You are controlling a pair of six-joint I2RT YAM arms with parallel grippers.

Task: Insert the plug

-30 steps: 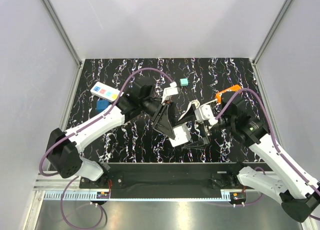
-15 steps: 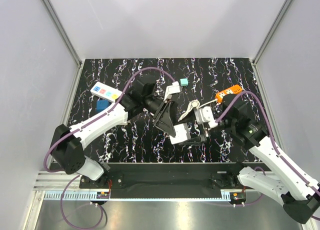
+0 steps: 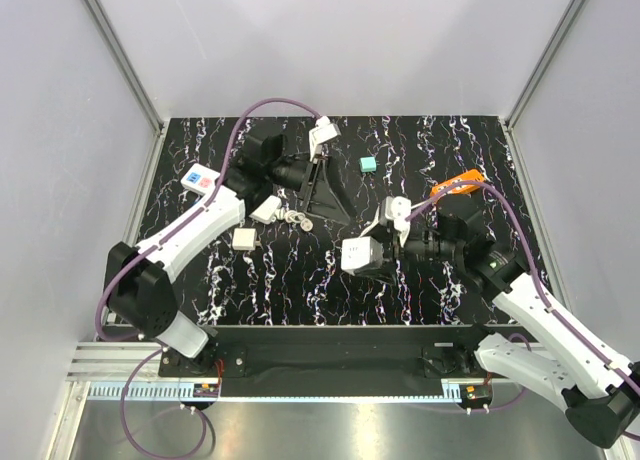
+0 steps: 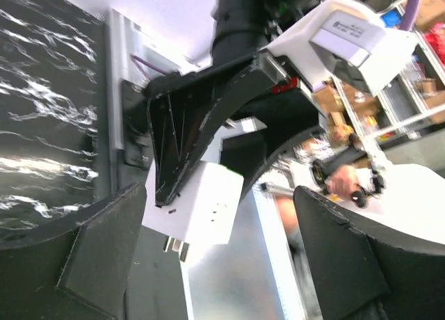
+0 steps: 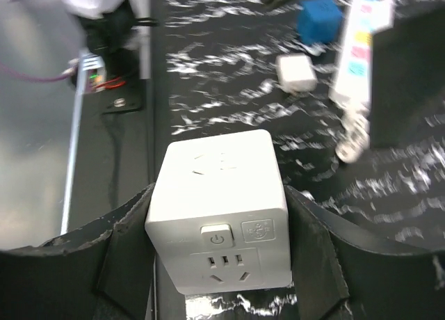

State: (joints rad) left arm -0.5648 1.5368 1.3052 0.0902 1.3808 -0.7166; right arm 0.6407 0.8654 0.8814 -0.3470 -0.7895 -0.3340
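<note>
- The button strip [image 3: 200, 177] is seen at the far left, at about 10 o'clock from the table's middle. No part in the task is judged for it.
- The left gripper [image 3: 328, 198] is held over the middle of the table, at 11 o'clock from the plug. Its fingers are spread wide, with nothing between them in the left wrist view.
- The teal cube [image 3: 367, 164] is found at 12 o'clock from the plug, well apart from it.
- The plug [image 3: 358, 255] is held near the front middle of the table and appears to be lifted clear of it. Prongs are seen jutting from one face in the left wrist view.
- The right gripper [image 3: 370, 252] is clenched on the plug, with one finger pressed to each side.
- The orange strip [image 3: 455, 188] lies at 2 o'clock from the plug and is partly hidden by the right arm. Its sockets cannot be made out.
- The step in hand is judged to be the carry: the plug is grasped but not yet inserted.
- Next, the plug must be brought over the orange strip, its prongs lined up with a socket, and pressed straight in. The strip may need to be steadied by the left gripper.
</note>
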